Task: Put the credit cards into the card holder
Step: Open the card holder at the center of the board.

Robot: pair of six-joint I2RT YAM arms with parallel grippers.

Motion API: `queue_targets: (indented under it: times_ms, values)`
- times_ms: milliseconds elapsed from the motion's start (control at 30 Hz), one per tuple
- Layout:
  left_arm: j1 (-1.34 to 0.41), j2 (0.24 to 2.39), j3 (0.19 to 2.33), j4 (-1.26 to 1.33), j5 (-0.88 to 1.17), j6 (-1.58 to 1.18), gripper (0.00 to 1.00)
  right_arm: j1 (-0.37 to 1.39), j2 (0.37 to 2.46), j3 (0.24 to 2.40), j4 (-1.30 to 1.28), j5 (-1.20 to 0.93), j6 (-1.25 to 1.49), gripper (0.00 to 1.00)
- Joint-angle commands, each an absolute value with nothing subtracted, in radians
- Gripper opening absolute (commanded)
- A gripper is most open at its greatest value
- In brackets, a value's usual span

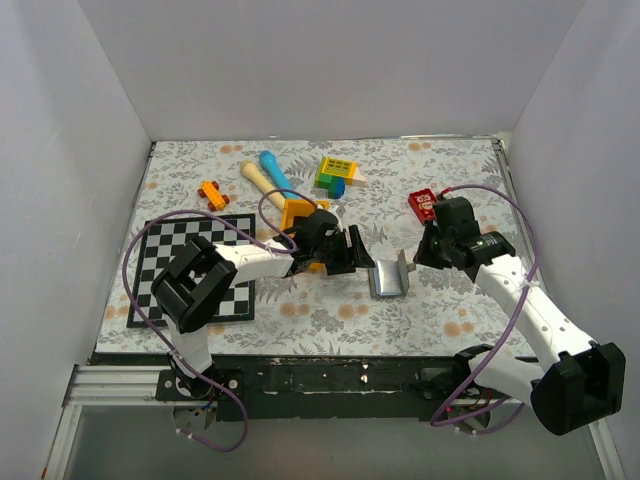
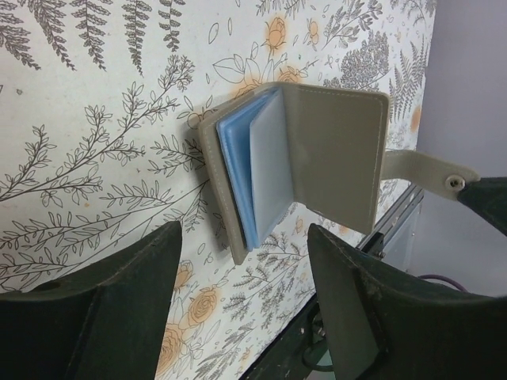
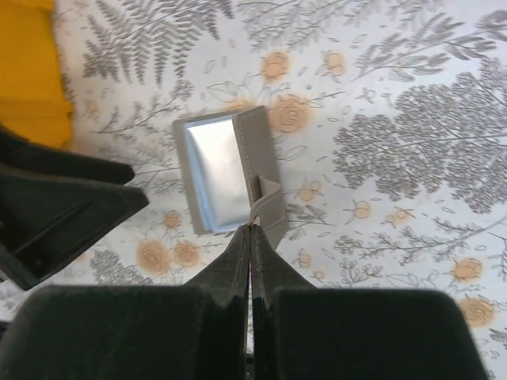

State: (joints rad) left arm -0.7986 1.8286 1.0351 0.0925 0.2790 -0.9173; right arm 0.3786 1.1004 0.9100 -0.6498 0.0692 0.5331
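The card holder (image 1: 389, 277) stands open near the middle of the desk, its snap tab (image 3: 265, 198) pinched in the closed right claw (image 3: 251, 235), pockets facing the parted, apparently empty left claw (image 2: 244, 233).

The card holder (image 1: 390, 277) lies on the table (image 1: 450, 185), between the left gripper (image 1: 358, 252) and the right gripper (image 1: 416, 262). A chessboard (image 1: 165, 245) lies far left.
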Motion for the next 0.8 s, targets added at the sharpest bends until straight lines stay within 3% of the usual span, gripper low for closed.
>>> queue_targets:
  times_ms: [0,333,767]
  values:
    - [-0.804,1.832,1.057,0.083,0.298,-0.908,0.63,0.348,1.101,0.878,-0.733,0.245,0.581,0.01]
    - [-0.822,1.920,1.134,0.066,0.324,-0.894,0.63,0.265,1.095,0.781,-0.680,0.157,0.595,0.01]
    - [-0.827,1.867,1.115,0.094,0.294,-0.902,0.65,0.262,0.980,0.864,-0.646,0.008,0.535,0.01]
